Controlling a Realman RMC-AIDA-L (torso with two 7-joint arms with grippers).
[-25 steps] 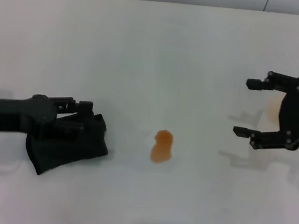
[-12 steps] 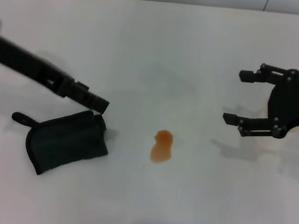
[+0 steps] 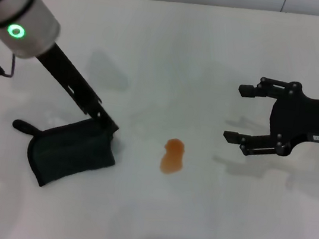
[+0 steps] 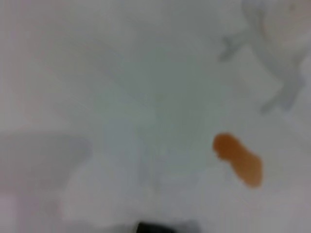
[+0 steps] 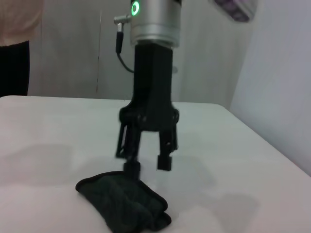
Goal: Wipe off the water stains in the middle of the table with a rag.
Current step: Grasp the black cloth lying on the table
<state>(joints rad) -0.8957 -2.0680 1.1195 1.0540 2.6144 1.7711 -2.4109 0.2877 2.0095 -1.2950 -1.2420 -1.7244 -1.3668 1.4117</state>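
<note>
Table [image 3: 175, 56]: broad white matte surface filling the head view, with a grey-white panelled wall along its far edge.
Water stains [image 3: 172, 156]: one small orange-amber blotch, lobed like a peanut, near the middle of the table, lying between the rag on the left and the right gripper on the right, apart from both. It also shows in the left wrist view [image 4: 238, 159].
Rag [image 3: 72, 151]: dark green-black cloth, crumpled and roughly square, lying flat on the table to the left of the blotch, with a small loop tab at its far-left corner. The right wrist view shows it bunched under the left gripper [image 5: 127, 206].
Left gripper [image 5: 147, 165]: angled steeply down from the upper left, its tips above the rag's far right edge. Fingers spread apart, both fingertips well above the cloth; nothing is pinched.
Right gripper [image 3: 238, 113]: to the right of the blotch, reaching in from the right edge well above the table, fingers spread wide and pointing left, holding nothing.
</note>
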